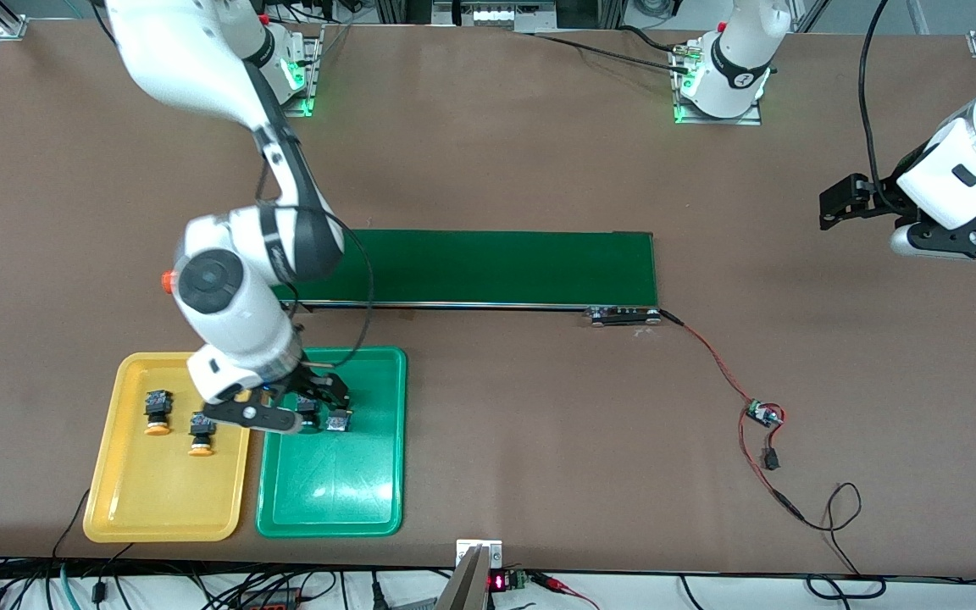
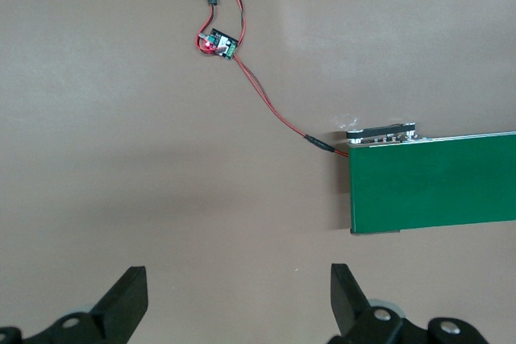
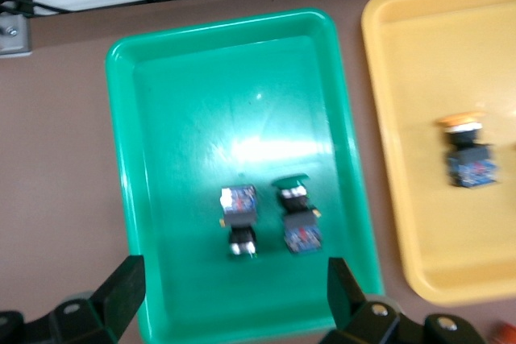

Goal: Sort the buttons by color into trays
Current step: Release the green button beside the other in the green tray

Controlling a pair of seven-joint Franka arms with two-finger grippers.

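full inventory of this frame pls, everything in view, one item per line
orange-capped buttons: 2, black-and-blue bodies, lying in the yellow tray.
green-capped buttons: 2, side by side in the green tray, under the right gripper.
yellow tray: 1, at the right arm's end of the table.
green tray: 1, beside the yellow tray.
conveyor belt: 1, dark green, mid-table, farther from the front camera than the trays.
circuit board: 1, small, on red-and-black wires running from the belt's end.
right gripper: open, well above the green tray.
left gripper: open, waiting over bare table at the left arm's end.
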